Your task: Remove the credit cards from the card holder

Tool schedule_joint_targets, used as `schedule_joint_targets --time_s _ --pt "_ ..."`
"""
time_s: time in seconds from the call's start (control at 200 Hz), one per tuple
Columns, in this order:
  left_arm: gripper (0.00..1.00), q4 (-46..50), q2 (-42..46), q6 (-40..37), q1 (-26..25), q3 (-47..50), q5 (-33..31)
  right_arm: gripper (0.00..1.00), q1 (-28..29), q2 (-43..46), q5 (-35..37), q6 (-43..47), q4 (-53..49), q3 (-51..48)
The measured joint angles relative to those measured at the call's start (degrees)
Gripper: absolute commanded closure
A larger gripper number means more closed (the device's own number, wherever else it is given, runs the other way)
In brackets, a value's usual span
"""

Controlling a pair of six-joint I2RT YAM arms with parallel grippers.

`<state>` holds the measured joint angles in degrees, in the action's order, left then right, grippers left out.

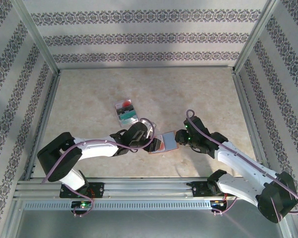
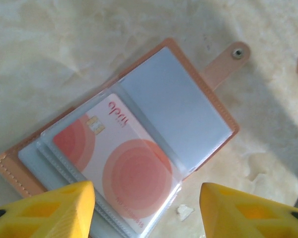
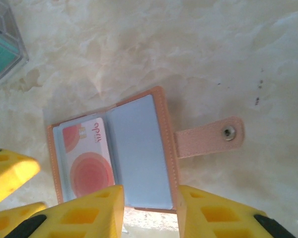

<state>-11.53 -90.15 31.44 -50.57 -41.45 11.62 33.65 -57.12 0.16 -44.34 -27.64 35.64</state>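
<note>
Card holder [image 1: 166,142] between left tool [image 1: 152,145], right tool [image 1: 180,138]

Bright, washed-out wrist pics; soft shadows, slight blur.

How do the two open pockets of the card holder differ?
The strap-side pocket looks empty; the other pocket holds a card. The strap-side pocket shows plain grey-blue; the other pocket shows white with red circles. Both lie open and flat in the card holder.
</note>
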Motion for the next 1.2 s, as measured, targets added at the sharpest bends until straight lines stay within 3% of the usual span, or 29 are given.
schedule_joint_targets --time_s 0.5,0.725,1.199 --pt "0.62 0.5 -5.6 0.0 0.0 -1.1 -2.3 0.68 -1.4 -10.2 -11.1 -0.8 14.1 -2.7" --pt "0.64 0.4 -5.9 0.0 0.9 -1.2 -3.0 0.65 -5.1 -11.2 -17.4 -2.7 22.1 -8.5" --pt "0.67 0.5 -5.9 0.3 1.9 -1.2 -3.3 0.67 -5.4 -16.3 -24.9 -4.4 34.7 -11.1"
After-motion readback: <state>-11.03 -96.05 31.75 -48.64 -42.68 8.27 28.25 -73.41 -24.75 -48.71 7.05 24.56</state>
